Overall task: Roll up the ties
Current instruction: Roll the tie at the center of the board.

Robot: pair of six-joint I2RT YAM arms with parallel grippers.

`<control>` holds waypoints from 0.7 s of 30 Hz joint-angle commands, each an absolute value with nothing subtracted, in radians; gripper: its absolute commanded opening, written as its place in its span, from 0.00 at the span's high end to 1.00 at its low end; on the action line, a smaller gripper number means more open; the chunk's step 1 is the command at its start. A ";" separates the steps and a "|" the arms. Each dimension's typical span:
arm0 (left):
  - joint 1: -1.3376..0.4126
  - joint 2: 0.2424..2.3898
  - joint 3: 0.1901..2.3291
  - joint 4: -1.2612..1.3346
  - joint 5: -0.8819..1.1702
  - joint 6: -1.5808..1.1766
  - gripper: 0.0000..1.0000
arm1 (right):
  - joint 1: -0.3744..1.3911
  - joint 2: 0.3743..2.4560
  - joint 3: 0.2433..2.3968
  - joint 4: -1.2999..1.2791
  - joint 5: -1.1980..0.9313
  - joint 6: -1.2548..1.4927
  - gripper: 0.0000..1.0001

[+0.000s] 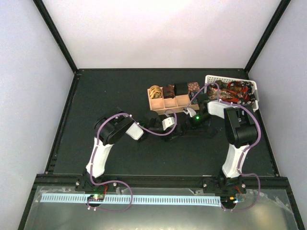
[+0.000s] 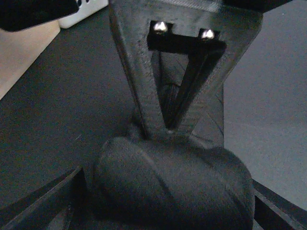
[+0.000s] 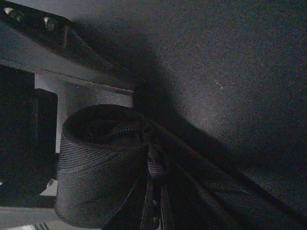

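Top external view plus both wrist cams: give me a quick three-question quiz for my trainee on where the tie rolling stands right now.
1. True or false: the white basket is empty.
2. How many rolled ties show in the wooden tray? A) two B) four C) six
3. In the right wrist view, is the dark tie fully rolled?

Key:
1. False. It holds a heap of ties.
2. B.
3. No. It is a coil with a loose tail running off along the table.
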State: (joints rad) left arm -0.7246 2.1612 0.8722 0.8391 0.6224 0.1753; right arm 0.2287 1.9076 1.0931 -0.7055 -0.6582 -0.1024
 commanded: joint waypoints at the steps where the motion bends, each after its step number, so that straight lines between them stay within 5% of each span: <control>1: -0.748 2.205 0.925 0.904 0.668 0.149 0.20 | 0.232 1.937 1.075 -0.700 -0.583 -0.103 0.99; 13: -0.750 2.157 0.941 0.693 0.582 0.202 0.50 | 0.250 1.959 1.097 -0.684 -0.661 -0.081 0.97; 21: -0.749 2.001 0.890 0.305 0.425 0.381 0.55 | 0.306 1.980 1.182 -0.672 -0.751 -0.049 0.82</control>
